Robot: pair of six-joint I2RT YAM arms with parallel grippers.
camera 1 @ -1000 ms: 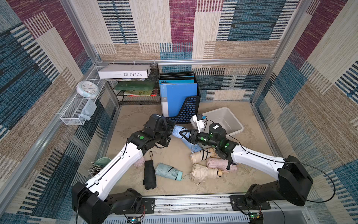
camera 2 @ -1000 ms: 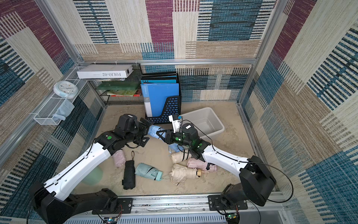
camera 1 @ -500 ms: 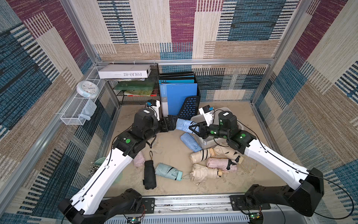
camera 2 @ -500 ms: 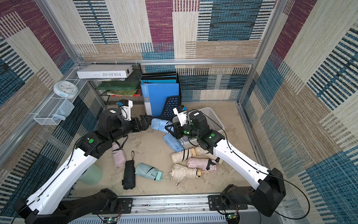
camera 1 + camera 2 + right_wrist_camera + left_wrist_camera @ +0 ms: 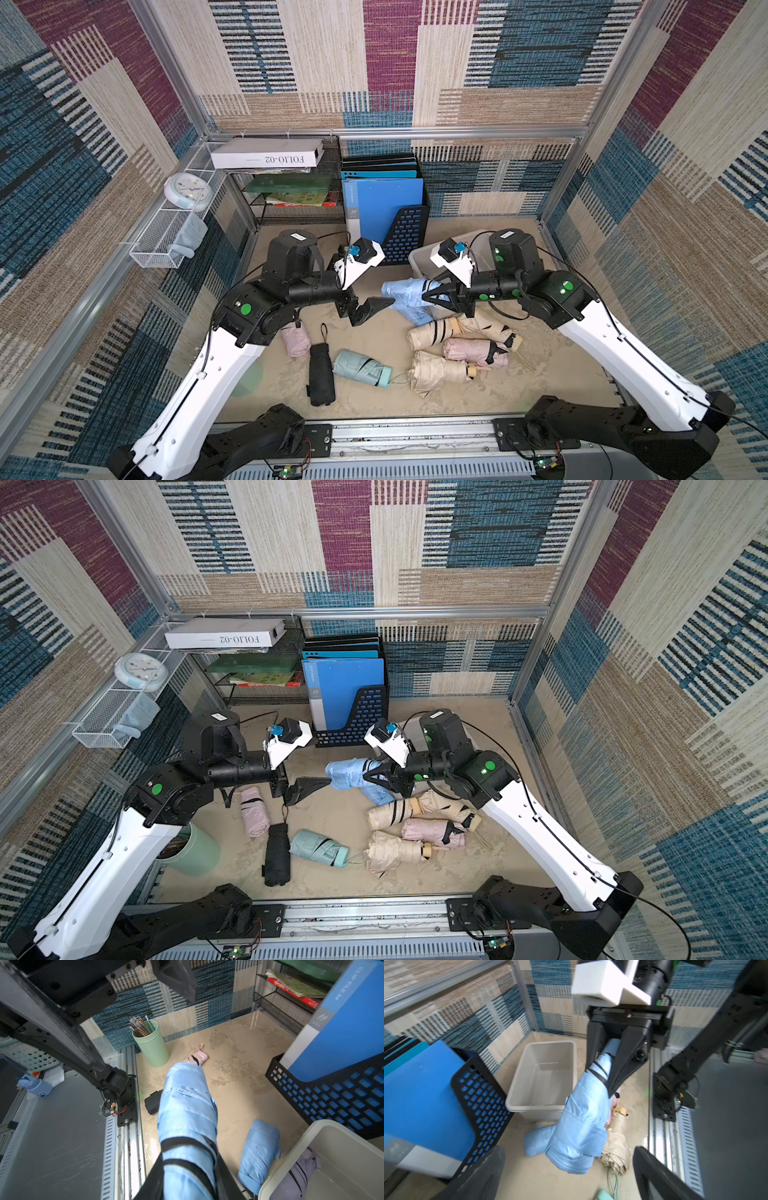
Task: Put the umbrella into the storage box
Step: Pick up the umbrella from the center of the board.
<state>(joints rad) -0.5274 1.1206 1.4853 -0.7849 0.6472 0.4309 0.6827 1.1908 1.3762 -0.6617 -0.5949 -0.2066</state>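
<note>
Sandy beige tabletop (image 5: pixel 382 336), scuffed and faintly glossy, is hemmed in by woven patchwork walls (image 5: pixel 478 50) on three sides.

My right gripper (image 5: pixel 434 296) is closed narrow on the black-strapped end of the light blue umbrella (image 5: pixel 403 291). I hold it clear of the surface, and its loose fabric end points toward my other arm. My left gripper (image 5: pixel 371 309) stands wide with nothing in it, facing that free end. One fingertip is close to the fabric, and I cannot tell whether it touches.

The storage box (image 5: pixel 544 1043) sits just beside the right jaws, on the side toward the back wall. The held umbrella is next to its near corner, not over the opening. The box is smooth light grey plastic with rounded corners and a rolled rim. A pale lilac umbrella (image 5: pixel 299 1169) lies inside it.

A second blue umbrella (image 5: pixel 257 1151) lies on the surface against the box's front wall, below the held one. The black perforated file holder (image 5: pixel 405 239), stuffed with blue folders (image 5: pixel 382 203), stands just beside the box and crowds that side. Creased beige and pink umbrellas (image 5: pixel 457 345) are heaped under my right forearm.

My open room is the bare strip between the two arms. Nearer the rail lie a black umbrella (image 5: pixel 321 376), a mint umbrella (image 5: pixel 359 368) and a pale pink umbrella (image 5: pixel 295 338). A green cup (image 5: pixel 195 850) stands by the left arm.
</note>
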